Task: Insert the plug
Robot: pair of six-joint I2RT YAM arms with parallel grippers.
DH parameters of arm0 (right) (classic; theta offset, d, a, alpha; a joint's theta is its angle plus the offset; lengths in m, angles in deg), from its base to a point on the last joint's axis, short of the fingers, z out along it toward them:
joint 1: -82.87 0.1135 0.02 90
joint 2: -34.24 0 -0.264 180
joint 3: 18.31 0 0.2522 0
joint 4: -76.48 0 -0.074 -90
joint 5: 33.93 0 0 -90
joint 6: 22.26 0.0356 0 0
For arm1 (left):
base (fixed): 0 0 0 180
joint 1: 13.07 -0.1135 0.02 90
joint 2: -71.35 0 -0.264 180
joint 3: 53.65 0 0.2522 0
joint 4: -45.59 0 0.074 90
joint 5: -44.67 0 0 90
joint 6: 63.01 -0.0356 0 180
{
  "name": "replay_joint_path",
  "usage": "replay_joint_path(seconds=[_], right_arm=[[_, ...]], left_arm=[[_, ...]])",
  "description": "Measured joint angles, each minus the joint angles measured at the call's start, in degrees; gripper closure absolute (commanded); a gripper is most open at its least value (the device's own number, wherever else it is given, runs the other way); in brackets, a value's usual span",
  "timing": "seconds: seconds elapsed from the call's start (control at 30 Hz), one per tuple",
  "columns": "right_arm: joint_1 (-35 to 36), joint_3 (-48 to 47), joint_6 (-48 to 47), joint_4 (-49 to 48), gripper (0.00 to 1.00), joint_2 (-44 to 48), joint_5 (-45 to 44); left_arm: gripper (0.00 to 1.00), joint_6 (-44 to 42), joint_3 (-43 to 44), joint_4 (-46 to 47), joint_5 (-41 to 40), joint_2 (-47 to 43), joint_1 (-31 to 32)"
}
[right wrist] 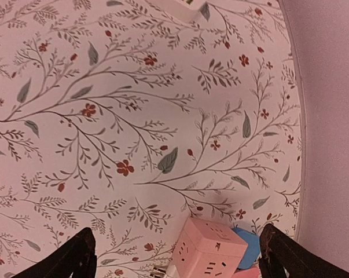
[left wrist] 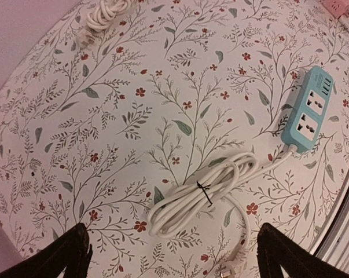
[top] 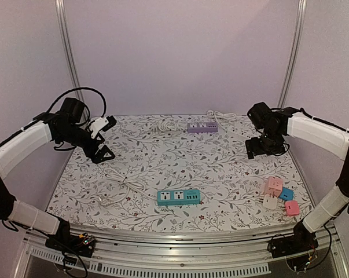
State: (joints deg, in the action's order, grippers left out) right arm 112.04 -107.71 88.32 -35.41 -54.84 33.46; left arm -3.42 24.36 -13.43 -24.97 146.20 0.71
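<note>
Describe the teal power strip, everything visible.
The teal power strip lies flat near the front edge of the table, sockets up: plastic-looking, two white sockets and small ports at one end, nothing plugged in. Its white cord leaves the other end and lies coiled beside it, bound by a black tie.

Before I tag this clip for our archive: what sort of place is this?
Probably a robot test cell: a left arm and right arm bolted to an aluminium rail, plain walls on metal posts around the table, and a teal power strip and purple power strip laid out.
</note>
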Motion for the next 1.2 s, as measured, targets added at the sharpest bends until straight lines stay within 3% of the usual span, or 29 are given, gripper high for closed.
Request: replay_joint_path(seconds=[0.23,0.4,0.5,0.77,0.83,0.97,1.03,1.07,1.2], right_arm=[[-8.44,13.11,11.04,2.82,0.01,2.38,1.33],[-9.40,17.64,14.80,0.59,0.02,2.34,3.08],[-9.38,20.06,16.28,-0.46,0.08,2.25,3.30],[-9.51,24.35,18.53,-4.28,0.38,1.86,5.33],[-9.62,24.76,19.04,-5.07,0.51,1.68,5.68],[-9.75,24.63,19.30,-6.84,0.85,1.81,7.10],[-9.75,24.59,18.75,-7.32,0.96,1.86,7.85],[-9.70,24.48,18.51,-7.50,1.00,1.97,8.39],[-5.86,21.35,15.89,-8.59,1.00,2.32,8.76]], left_arm=[[0.00,0.04,-0.94,0.07,0.22,-0.35,0.00],[0.01,0.04,-1.11,0.11,0.24,-1.16,0.00],[0.00,0.04,-1.11,0.15,0.24,-1.36,0.00],[0.00,0.07,-1.11,0.15,0.24,-1.36,0.00],[0.00,0.09,-1.11,0.15,0.22,-1.36,0.00],[0.00,0.13,-1.11,0.15,0.22,-1.36,0.00],[0.00,0.13,-1.11,0.13,0.22,-1.38,0.00],[0.00,0.11,-1.11,0.11,0.22,-1.42,0.00],[0.01,0.00,-0.04,-1.40,0.24,-1.51,0.00]])
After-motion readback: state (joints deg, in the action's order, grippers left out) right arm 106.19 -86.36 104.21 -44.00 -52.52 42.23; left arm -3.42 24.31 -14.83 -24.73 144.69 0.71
